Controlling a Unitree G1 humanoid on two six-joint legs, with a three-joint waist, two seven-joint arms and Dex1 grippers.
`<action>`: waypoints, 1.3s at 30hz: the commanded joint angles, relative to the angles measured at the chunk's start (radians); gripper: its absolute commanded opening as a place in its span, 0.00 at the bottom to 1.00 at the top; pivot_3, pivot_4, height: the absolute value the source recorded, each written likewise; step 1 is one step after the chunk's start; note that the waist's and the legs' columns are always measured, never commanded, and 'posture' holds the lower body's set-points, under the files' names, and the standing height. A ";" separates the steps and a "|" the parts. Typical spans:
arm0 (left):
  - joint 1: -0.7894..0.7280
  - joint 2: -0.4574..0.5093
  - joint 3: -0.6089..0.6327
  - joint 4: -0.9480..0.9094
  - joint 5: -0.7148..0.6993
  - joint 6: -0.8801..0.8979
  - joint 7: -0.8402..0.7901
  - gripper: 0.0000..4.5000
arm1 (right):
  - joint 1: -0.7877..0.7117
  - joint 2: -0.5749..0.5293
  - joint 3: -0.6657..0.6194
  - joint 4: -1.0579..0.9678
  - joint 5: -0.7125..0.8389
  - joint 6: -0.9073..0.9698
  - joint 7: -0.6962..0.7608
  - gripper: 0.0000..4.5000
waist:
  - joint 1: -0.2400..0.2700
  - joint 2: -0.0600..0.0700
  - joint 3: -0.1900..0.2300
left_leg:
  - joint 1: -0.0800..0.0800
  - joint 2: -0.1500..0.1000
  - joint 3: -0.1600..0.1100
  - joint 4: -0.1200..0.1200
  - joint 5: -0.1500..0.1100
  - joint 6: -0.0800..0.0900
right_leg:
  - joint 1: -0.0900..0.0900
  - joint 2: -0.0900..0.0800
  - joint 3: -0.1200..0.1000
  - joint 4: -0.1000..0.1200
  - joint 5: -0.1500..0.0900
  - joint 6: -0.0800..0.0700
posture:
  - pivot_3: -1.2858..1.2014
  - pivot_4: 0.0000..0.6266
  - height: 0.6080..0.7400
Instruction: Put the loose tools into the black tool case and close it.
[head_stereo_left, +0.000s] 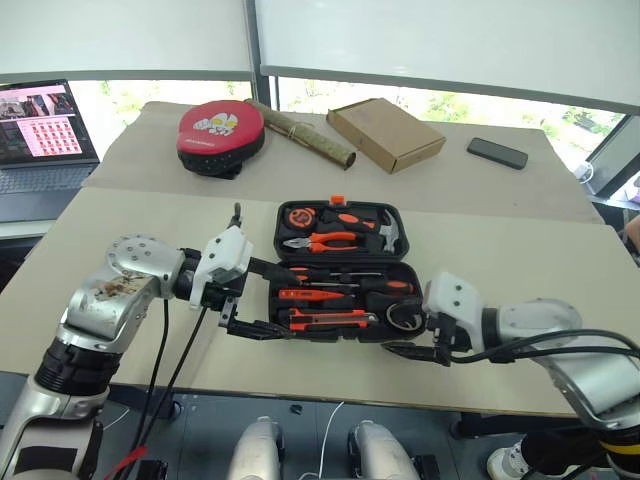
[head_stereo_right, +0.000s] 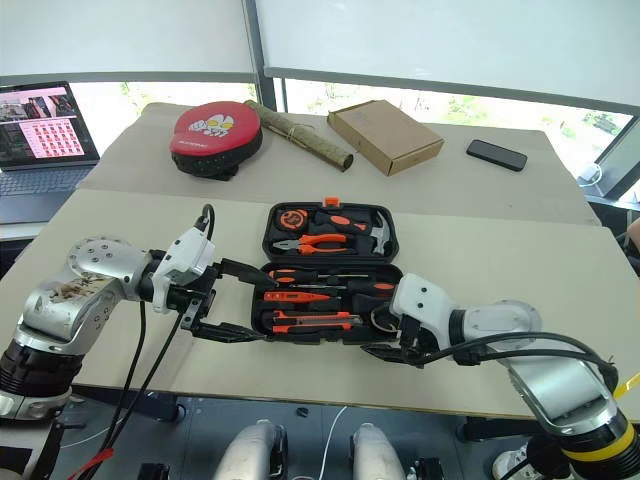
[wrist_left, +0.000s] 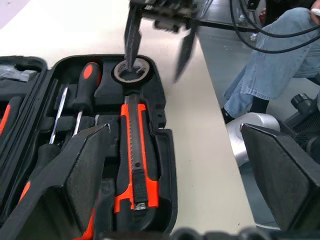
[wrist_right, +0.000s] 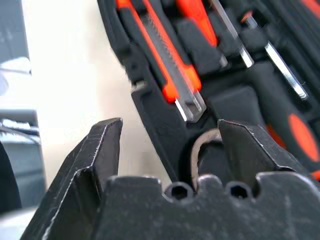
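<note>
The broad beige-topped table (head_stereo_left: 560, 280) carries everything, with bare surface open to both sides of the case and a strip free along its near edge.

The black moulded-plastic tool case (head_stereo_left: 338, 272) lies open and flat near that near edge, rounded at the corners, its two halves full of tool-shaped recesses. The far half holds orange-handled pliers (head_stereo_left: 322, 241), a hammer (head_stereo_left: 388, 233) and a tape measure (head_stereo_left: 298, 216).

The near half holds the loose tools: two black-and-orange-handled screwdrivers (head_stereo_left: 385, 285) lying lengthwise, one slim orange tester screwdriver (head_stereo_left: 303, 295), one orange-and-black utility knife (head_stereo_left: 325, 320) in the nearest slot, and one small dark tape roll (wrist_left: 131, 71) in the right corner recess.

Behind the case, well apart from it, sit a round red-topped black pad (head_stereo_left: 220, 134), a brown cardboard box (head_stereo_left: 385, 133), a mottled rolled tube (head_stereo_left: 303, 133) between them, and a flat black phone (head_stereo_left: 497, 153). A laptop (head_stereo_left: 42, 140) stands off the table's left edge.

The left gripper (head_stereo_right: 228, 301) hangs at the case's left end, its two black fingers spread wide around nothing. The right gripper (wrist_left: 157, 45) hangs at the case's right near corner, fingers parted, one tip inside the tape roll's ring, the other outside past the case rim.
</note>
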 joint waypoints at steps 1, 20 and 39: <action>-0.005 0.013 0.035 0.096 0.069 -0.064 0.065 1.00 | -0.012 -0.038 -0.144 0.044 0.048 0.026 0.013 0.75 | 0.002 0.000 0.000 | 0.000 0.000 0.000 0.000 0.000 0.000 | 0.000 0.000 0.000 0.000 0.000 0.000 | 0.52 0.24 1.00; -0.055 -0.139 -0.075 0.343 0.295 -0.208 0.225 0.01 | -0.351 0.114 0.138 0.736 -0.266 -0.345 0.091 0.00 | 0.000 0.000 0.000 | -0.002 -0.001 0.002 0.000 0.000 0.000 | -0.002 0.000 0.001 0.000 0.001 0.000 | 0.52 0.24 1.00; 0.191 -0.004 -0.007 0.045 0.132 -0.084 0.025 0.01 | 0.032 0.050 0.016 0.166 -0.139 -0.178 0.157 0.00 | -0.001 0.000 0.000 | -0.001 0.000 0.002 -0.003 -0.001 0.000 | -0.002 -0.001 0.000 0.000 0.000 0.000 | 0.52 0.24 1.00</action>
